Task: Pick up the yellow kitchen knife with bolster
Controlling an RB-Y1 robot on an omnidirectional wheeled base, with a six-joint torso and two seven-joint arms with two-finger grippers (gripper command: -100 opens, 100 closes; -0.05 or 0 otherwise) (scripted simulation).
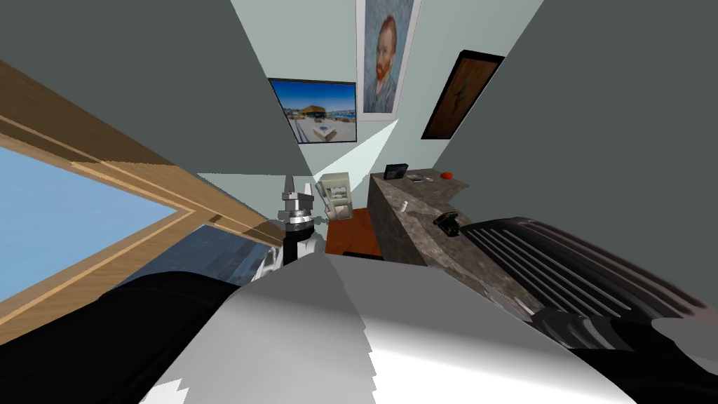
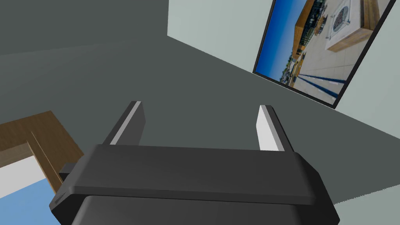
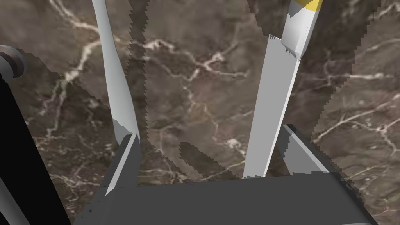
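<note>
The knife (image 3: 273, 101) lies flat on a brown marbled counter (image 3: 195, 90). Its grey blade runs up to a bolster (image 3: 293, 41) and a yellow handle (image 3: 309, 4) cut off by the picture's edge. My right gripper (image 3: 209, 131) is open just above the counter. The blade passes between its fingers, close beside one fingertip (image 3: 291, 136). A second slim grey utensil (image 3: 113, 74) lies by the other finger. In the head view a small dark shape (image 1: 446, 223) on the counter (image 1: 414, 231) looks like this gripper. My left gripper (image 1: 296, 191) is raised by the wall, open (image 2: 199, 113) and holding nothing.
My black, striped right arm reaches over the counter from its near side. Further along the counter sit a small white item (image 1: 404, 205), a dark box (image 1: 396, 170) and a red round thing (image 1: 445, 175). A beige appliance (image 1: 336, 193) stands beyond reddish floor (image 1: 354, 235).
</note>
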